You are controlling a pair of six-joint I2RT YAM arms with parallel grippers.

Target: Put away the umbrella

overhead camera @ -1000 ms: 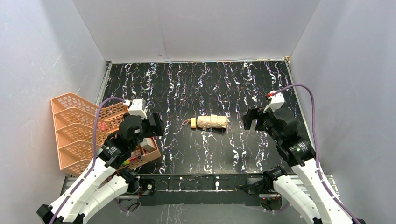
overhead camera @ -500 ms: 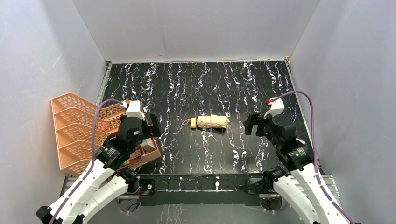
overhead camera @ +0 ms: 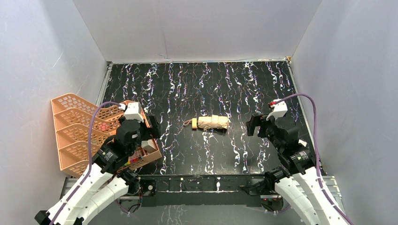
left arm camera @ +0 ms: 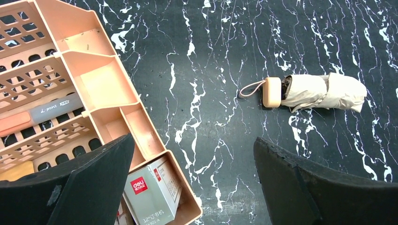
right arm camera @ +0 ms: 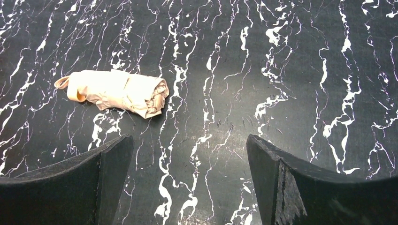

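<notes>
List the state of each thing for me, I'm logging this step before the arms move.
umbrella: folded into a bundle, lying on its side on the table, held by nothing.
left pincer: open, empty.
right pincer: open, empty.
orange rack: beside the left arm, with a box and a grey pen in its compartments.

left hand [overhead camera: 154, 127]: jaws wide apart | right hand [overhead camera: 252, 125]: jaws wide apart | both hover, holding nothing

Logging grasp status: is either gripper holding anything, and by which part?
Nothing is held. The left gripper and right gripper are open, apart from the folded beige fabric umbrella lying on the black marbled table.
</notes>
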